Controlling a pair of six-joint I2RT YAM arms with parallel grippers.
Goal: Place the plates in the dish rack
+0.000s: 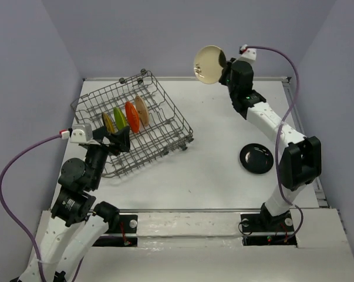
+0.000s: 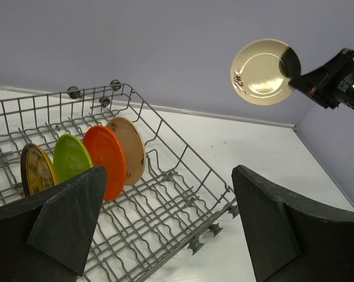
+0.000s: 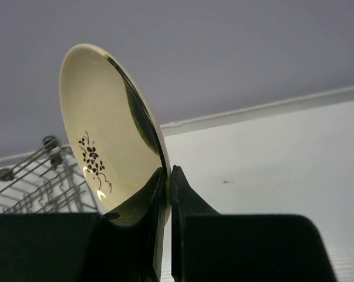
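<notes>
The cream plate is grasped at its rim by the right fingers, high above the bench. The left fingers are spread wide at the dish rack.

You're looking at a robot lab cell, not a home kitchen; plain lilac walls close in a white table on 3 sides, one behind the right claw, one left of the left claw; 2 arms sit bolted to a white strip at the near edge, well behind both claws, w/ purple cables looping off the wrists; a wire dish rack sits straight on the tabletop, below and ahead of the left claw.
</notes>
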